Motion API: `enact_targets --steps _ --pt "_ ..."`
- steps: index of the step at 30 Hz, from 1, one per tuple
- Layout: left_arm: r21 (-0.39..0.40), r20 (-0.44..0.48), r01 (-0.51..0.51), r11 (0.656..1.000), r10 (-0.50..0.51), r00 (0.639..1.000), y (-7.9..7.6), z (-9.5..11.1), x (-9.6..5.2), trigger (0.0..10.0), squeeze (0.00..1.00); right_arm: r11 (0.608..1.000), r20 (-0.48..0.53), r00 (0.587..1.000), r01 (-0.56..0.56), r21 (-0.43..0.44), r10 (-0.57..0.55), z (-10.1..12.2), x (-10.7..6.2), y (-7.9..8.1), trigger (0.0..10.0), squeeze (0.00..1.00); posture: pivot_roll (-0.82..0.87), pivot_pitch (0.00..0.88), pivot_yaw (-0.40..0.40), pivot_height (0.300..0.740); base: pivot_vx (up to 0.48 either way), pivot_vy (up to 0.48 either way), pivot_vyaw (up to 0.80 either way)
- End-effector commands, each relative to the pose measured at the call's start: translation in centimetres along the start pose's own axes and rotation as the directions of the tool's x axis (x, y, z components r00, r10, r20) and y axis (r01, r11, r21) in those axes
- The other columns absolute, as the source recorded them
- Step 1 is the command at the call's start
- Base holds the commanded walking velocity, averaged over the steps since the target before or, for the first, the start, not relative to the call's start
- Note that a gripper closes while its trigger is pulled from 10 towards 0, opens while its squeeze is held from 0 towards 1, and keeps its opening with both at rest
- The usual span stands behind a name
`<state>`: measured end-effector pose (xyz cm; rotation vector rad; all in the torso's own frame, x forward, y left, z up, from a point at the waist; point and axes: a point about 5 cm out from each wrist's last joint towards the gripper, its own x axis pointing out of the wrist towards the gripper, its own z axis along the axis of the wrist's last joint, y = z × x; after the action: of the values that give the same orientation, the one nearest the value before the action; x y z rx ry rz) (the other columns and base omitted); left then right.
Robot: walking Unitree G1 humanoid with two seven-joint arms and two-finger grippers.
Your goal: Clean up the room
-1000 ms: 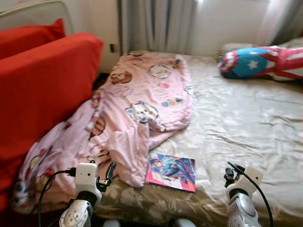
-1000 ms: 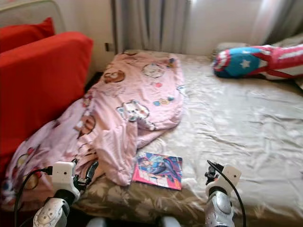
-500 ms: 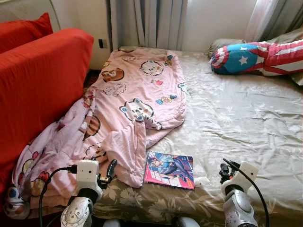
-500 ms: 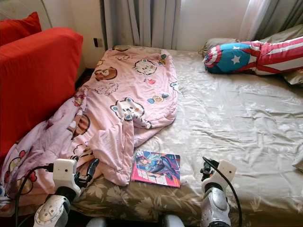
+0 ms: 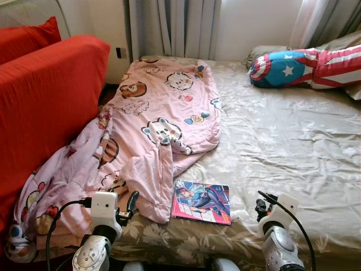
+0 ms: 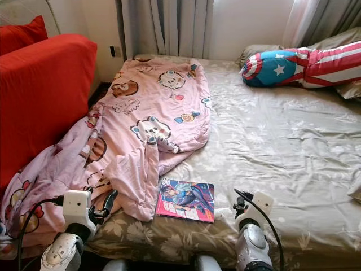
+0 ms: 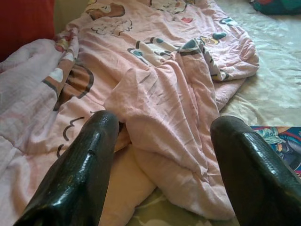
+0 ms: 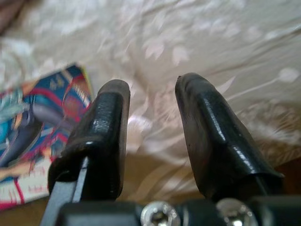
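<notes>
You've got one pink blanket (image 5: 152, 130), one comic book (image 5: 202, 202), one striped pillow (image 5: 304, 66) on the bed (image 5: 282, 141); left hand (image 7: 162, 155) and right hand (image 8: 150, 136) both released, lower frame.

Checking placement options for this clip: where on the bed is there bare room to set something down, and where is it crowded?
The bare sheet lies open from the pink blanket rightward, and from the star-striped pillow down to the near edge. The left side is crowded: the blanket spills against the red sofa, with the comic book at its corner.
</notes>
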<state>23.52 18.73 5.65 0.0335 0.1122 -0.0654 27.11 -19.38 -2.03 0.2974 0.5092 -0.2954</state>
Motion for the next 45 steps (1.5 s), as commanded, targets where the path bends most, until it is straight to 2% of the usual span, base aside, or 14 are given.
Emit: enact_targets --steps 1,5,10,11,24,30,31,37,39,45 --pt "-0.006 -0.016 0.006 1.000 -0.006 1.000 -0.3 -0.1 0.0 10.0 0.00 1.000 -0.015 1.000 -0.015 -0.020 0.015 0.0 0.1 0.2 10.0 0.00 0.11 0.086 -0.056 0.626 0.000 0.000 0.00" --pt "0.000 -0.023 0.024 1.000 -0.024 0.999 -0.5 0.0 0.1 10.0 0.00 0.998 -0.024 1.000 -0.004 -0.065 0.002 0.3 0.3 0.0 10.0 0.00 0.12 0.131 -0.048 0.626 0.000 0.000 0.00" --pt "0.011 -0.018 0.028 1.000 -0.028 0.999 -0.3 0.5 -0.6 10.0 0.00 1.000 -0.015 1.000 0.014 -0.004 -0.014 1.1 0.5 -0.5 10.0 0.00 0.13 0.198 -0.040 0.626 0.000 0.000 0.00" --pt "0.014 -0.017 0.025 1.000 -0.024 1.000 -0.2 0.6 -1.0 10.0 0.00 1.000 -0.008 1.000 -0.003 0.012 0.003 1.2 0.5 -0.4 10.0 1.00 0.13 0.210 -0.041 0.626 0.000 0.000 0.00" --pt "0.000 -0.028 0.019 1.000 -0.019 0.999 -0.9 1.9 -3.2 10.0 0.00 0.994 -0.014 0.995 -0.102 -0.027 0.102 3.0 1.3 2.6 10.0 1.00 0.17 0.285 -0.051 0.626 0.000 0.000 0.00" --pt "-0.004 -0.015 0.009 1.000 -0.009 1.000 -0.8 2.7 -3.3 10.0 0.00 0.993 -0.025 0.995 -0.102 -0.054 0.100 3.3 1.4 2.6 10.0 1.00 0.18 0.292 -0.052 0.626 0.000 0.000 0.00" --pt "-0.005 -0.014 0.005 1.000 -0.005 1.000 -0.8 2.9 -3.3 10.0 0.00 0.993 -0.028 0.996 -0.089 -0.073 0.087 3.3 1.5 2.4 10.0 0.00 0.19 0.301 -0.049 0.626 0.000 0.000 0.00" --pt "-0.011 -0.010 -0.006 1.000 0.006 1.000 -0.9 3.7 -3.6 10.0 0.00 0.995 -0.035 0.998 -0.053 -0.080 0.050 3.9 1.7 1.6 10.0 0.00 0.19 0.319 -0.055 0.626 0.000 0.000 0.00" --pt "-0.009 -0.007 -0.005 1.000 0.005 1.000 -1.0 3.8 -3.7 10.0 0.00 0.993 -0.044 0.998 -0.058 -0.101 0.054 3.9 1.7 1.6 10.0 0.00 0.20 0.329 -0.056 0.626 0.000 0.000 0.00" --pt "-0.010 -0.006 -0.007 1.000 0.007 1.000 -1.3 4.2 -3.9 10.0 0.00 0.992 -0.035 0.996 -0.086 -0.089 0.084 4.2 1.7 2.3 10.0 0.00 0.20 0.355 -0.057 0.626 0.000 0.000 0.00"
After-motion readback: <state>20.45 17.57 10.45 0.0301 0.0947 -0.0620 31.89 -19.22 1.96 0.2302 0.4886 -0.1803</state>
